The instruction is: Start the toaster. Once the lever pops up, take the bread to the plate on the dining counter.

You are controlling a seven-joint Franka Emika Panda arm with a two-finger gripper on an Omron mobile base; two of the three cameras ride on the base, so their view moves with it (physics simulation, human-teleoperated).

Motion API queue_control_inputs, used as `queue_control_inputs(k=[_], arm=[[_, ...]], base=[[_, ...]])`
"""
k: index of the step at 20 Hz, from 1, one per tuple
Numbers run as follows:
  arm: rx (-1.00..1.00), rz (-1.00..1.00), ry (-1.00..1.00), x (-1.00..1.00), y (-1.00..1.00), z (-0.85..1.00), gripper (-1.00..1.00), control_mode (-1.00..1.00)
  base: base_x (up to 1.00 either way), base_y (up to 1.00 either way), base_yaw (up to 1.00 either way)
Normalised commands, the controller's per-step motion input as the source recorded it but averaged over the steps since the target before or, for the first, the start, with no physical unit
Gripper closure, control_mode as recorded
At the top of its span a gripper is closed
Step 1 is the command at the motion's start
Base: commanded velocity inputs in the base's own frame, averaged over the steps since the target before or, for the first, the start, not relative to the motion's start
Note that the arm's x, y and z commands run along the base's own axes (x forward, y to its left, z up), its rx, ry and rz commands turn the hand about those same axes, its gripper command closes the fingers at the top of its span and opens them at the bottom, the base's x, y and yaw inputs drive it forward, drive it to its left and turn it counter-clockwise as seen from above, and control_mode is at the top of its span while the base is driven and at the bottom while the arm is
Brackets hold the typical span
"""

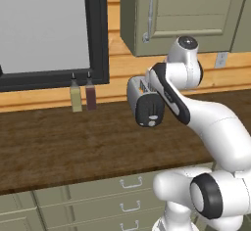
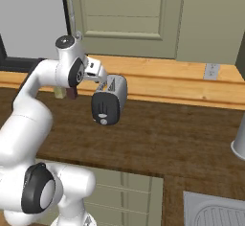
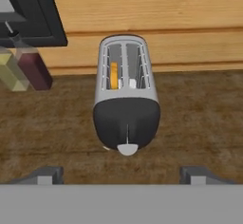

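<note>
Two dark fingertips (image 3: pixel 47 174) of the pincer (image 3: pixel 122 175) are rising at the bottom of the hand view, standing wide apart with nothing between them; the pincer is open and gripping nothing. Just beyond them, the toaster (image 3: pixel 126 99) is sitting upright on the dark wood desk (image 3: pixel 199 109), its black end panel facing the camera and centred between the fingertips. On that panel a thin vertical slot is running down to a pale rounded tab at the lower edge; whether that tab is the lever or the knob cannot be told. Both top slots are lying open to the camera, and an orange-tan sliver (image 3: pixel 114 75) is showing inside the left slot; whether it is the bread cannot be told. From the base cameras, the white arm is hanging over the toaster (image 1: pixel 147 100) and partly covering it, with the black end panel (image 2: pixel 106 107) turning toward the robot. Two bottles, one pale olive (image 1: pixel 76 97) and one dark red-brown (image 1: pixel 91 95), are standing side by side against the wooden wall below a black-framed window (image 1: pixel 100 34), to the left of the toaster and apart from it. Olive drawer fronts (image 1: pixel 98 196) are lining the desk's front.
</note>
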Motion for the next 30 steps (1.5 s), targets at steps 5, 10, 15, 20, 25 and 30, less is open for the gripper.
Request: queue_control_inputs(k=[5,10,15,20,25,30], arm=[[-0.03,0.0,-0.08,-0.09,0.02,0.02,-1.0,-1.0],[0.0,0.0,0.0,0.0,0.0,0.0,-1.0,-1.0],[0.0,0.0,0.0,0.0,0.0,0.0,-1.0,-1.0],[0.0,0.0,0.0,0.0,0.0,0.0,-1.0,-1.0],[0.0,0.0,0.0,0.0,0.0,0.0,-1.0,-1.0],[0.0,0.0,0.0,0.0,0.0,0.0,-1.0,-1.0]], base=[[0.0,0.0,0.0],[0.0,0.0,0.0],[0.0,0.0,0.0],[0.0,0.0,0.0],[0.0,0.0,0.0],[0.0,0.0,0.0]])
